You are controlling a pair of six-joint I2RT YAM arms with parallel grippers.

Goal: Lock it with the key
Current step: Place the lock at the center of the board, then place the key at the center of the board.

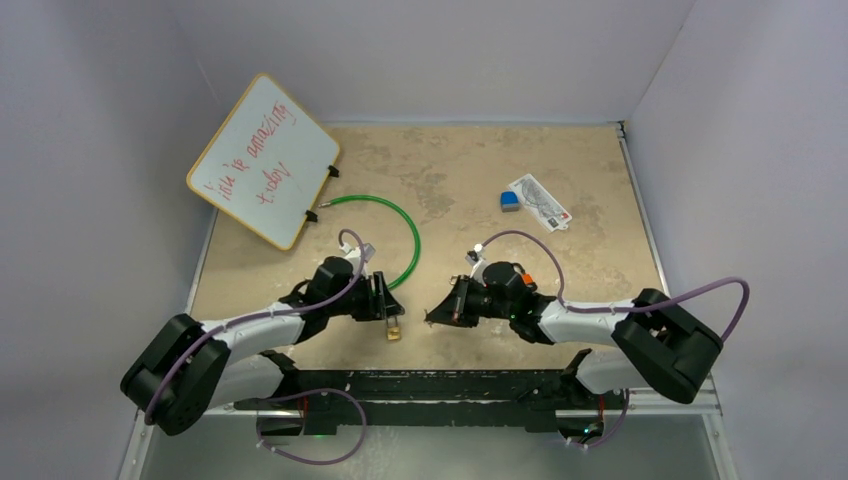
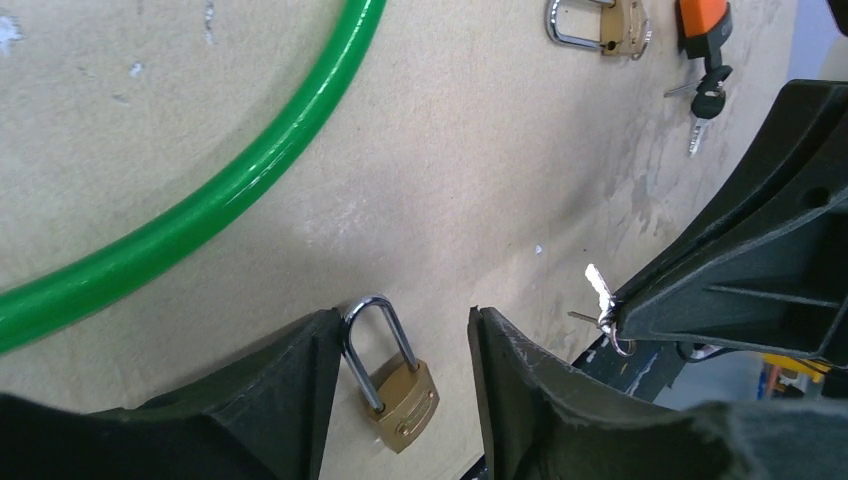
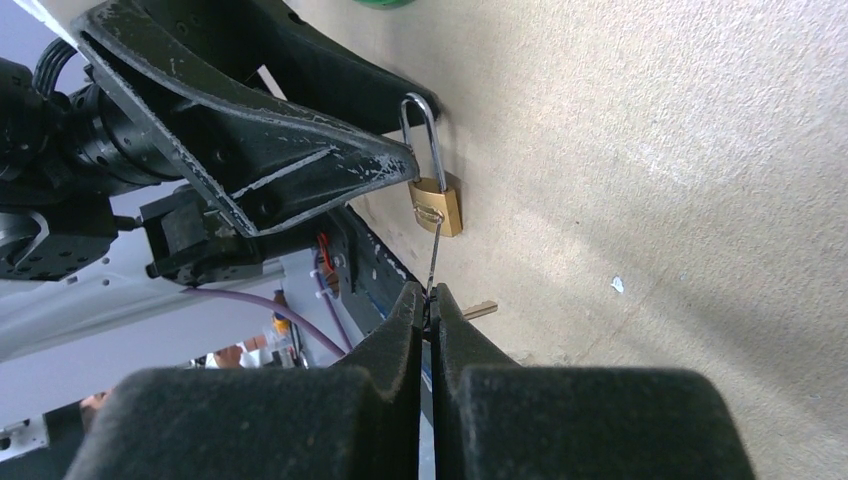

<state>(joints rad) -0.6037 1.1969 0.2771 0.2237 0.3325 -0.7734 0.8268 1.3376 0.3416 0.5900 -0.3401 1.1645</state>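
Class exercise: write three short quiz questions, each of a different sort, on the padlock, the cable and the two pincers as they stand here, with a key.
1. True or false: the left pincer is clamped shut on the brass padlock.
2. What curves past the padlock? A) green cable B) red rope C) blue chain
3. Fill in: the right pincer is ____ on the key ring.
Key: 1 false, its jaws stand open either side of the padlock; 2 A; 3 shut.

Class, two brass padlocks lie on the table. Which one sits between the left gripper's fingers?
The small brass padlock low in the left wrist view, flanked by the left gripper; the other brass padlock lies far off, beside an orange padlock.
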